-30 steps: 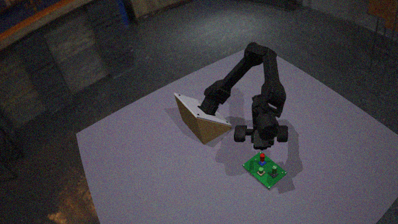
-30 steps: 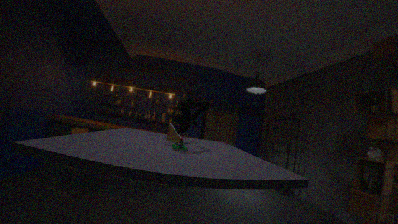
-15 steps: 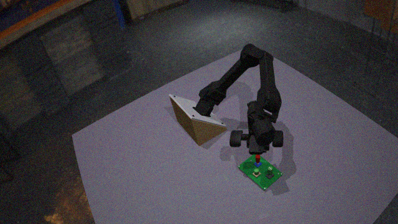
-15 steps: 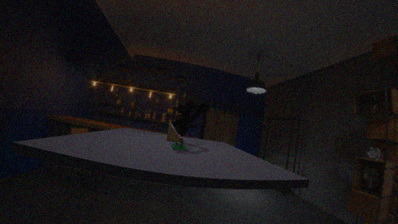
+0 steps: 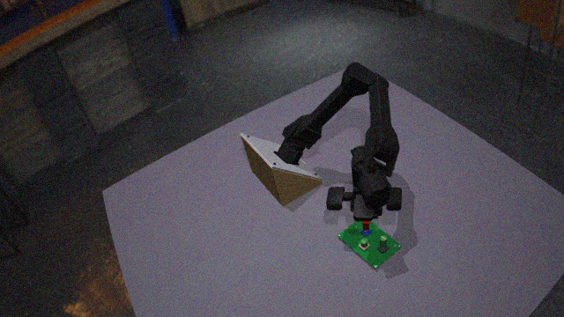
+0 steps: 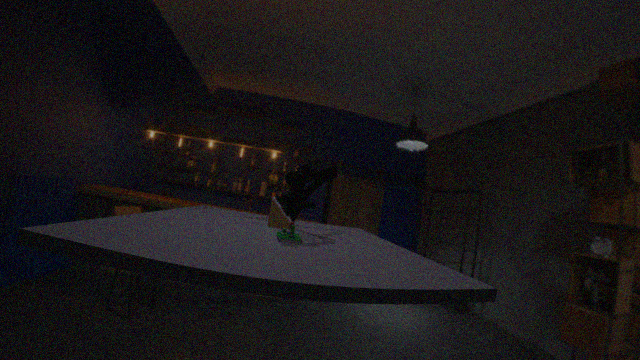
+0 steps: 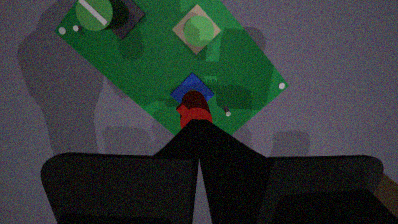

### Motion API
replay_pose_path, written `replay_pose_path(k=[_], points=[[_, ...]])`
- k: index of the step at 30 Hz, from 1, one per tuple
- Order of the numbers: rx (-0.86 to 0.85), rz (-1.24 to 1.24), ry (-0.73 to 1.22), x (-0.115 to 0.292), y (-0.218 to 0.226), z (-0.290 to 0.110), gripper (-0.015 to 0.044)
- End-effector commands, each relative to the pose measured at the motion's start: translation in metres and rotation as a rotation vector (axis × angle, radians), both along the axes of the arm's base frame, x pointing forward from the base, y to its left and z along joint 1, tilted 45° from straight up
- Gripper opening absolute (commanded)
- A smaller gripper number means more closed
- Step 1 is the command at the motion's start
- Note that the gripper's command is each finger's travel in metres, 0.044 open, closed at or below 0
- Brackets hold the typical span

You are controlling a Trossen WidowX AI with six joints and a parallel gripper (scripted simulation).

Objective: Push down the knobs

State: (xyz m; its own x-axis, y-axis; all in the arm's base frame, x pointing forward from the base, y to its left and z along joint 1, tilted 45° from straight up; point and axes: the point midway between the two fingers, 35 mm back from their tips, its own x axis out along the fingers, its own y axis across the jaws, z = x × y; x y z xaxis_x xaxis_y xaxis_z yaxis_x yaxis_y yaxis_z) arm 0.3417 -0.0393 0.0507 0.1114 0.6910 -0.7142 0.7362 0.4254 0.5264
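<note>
The green circuit board (image 5: 374,261) (image 6: 287,238) (image 7: 150,70) stands on the table. A red knob (image 5: 366,226) (image 7: 196,117) stands tall above the blue potentiometer (image 5: 366,233) (image 7: 192,84). A tall green knob (image 5: 383,240) (image 7: 94,12) stands over the dark potentiometer (image 5: 382,249) (image 7: 135,20). A light green knob (image 5: 364,241) (image 7: 199,31) sits low on the beige potentiometer (image 7: 180,30). My gripper (image 7: 198,127) is shut and empty, pointing down, its tips at the top of the red knob. Whether they touch it cannot be told.
A wedge-shaped box (image 5: 260,167) (image 6: 278,216) with a pale sloping top stands behind the board, to its left in the top view. The arm's black links (image 5: 381,110) rise behind the board, and its shadow falls beside the board.
</note>
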Motion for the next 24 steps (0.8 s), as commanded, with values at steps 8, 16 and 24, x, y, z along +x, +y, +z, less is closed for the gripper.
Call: replay_pose_path(k=[8,16,24], points=[[0.005,-0.005,0.001,0.0008,0.0024,-0.0018,0.0000],[0.005,-0.005,0.001,0.0010,0.0039,-0.0033,0.0000],[0.006,-0.005,0.001,0.0012,0.0051,-0.0045,0.0000]])
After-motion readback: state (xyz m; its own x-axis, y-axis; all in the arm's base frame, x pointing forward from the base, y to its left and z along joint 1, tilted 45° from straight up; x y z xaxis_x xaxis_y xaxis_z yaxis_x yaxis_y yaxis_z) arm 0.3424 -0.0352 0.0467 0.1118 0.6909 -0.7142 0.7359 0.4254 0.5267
